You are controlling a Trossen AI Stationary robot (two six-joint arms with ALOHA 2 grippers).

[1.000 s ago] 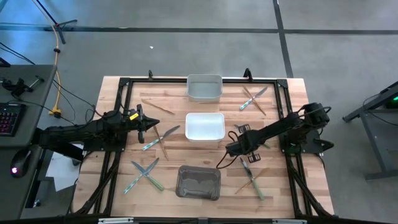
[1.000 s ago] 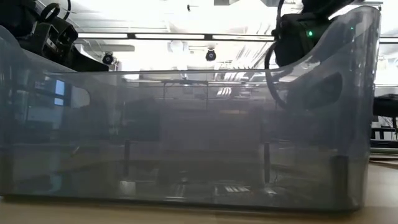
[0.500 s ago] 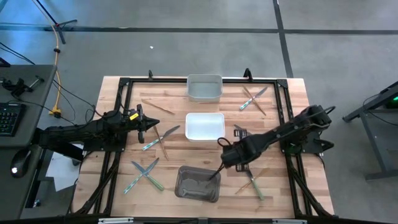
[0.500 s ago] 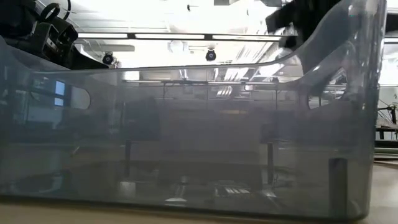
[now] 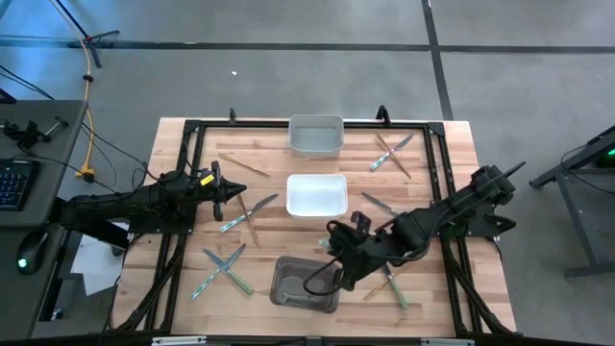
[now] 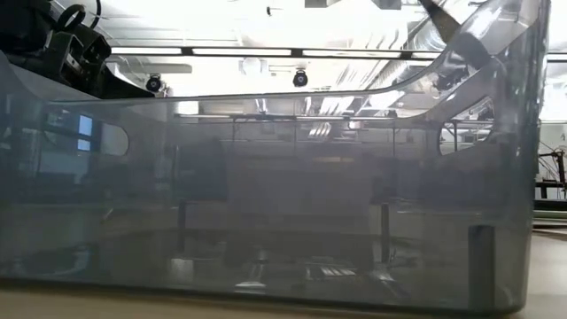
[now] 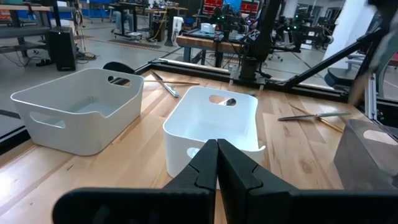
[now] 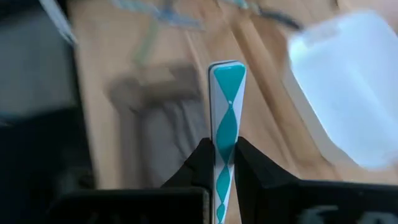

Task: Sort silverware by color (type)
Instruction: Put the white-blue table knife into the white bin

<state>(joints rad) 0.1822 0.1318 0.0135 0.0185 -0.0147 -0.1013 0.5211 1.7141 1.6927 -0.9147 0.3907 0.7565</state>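
Observation:
My right gripper [image 5: 333,248] hangs above the table beside the dark see-through bin [image 5: 307,282], shut on a piece of silverware with a teal-and-white patterned handle [image 8: 227,93]. Whether it is a knife or a fork stays hidden. More silverware lies flat on the table in crossed pairs: far right [image 5: 392,151], left of centre [image 5: 245,216], near left [image 5: 223,269] and near right [image 5: 389,284]. My left gripper [image 5: 235,192] waits shut at the table's left, its closed fingers [image 7: 216,155] pointing level at the white bin [image 7: 211,121]. My right gripper pinches the patterned handle [image 8: 225,146] between its two fingers [image 8: 204,163], some way back from the handle's free end [image 8: 227,67]. The fingers lie along the piece and slant downward. The piece is lifted clear of the table, and its other end is hidden behind the fingers.
Three bins stand in a row down the table's middle: a light grey one [image 5: 315,135] at the far edge, a white one [image 5: 316,194] in the centre, the dark one nearest. A single knife [image 5: 380,204] and a tan piece [image 5: 245,165] lie loose. A black frame borders the table.
My right gripper has risen from the table right of centre and swung toward the near-left, to the dark bin's right side, rolling its wrist as it went. The patterned piece has gone up with it and is now clear of the table.

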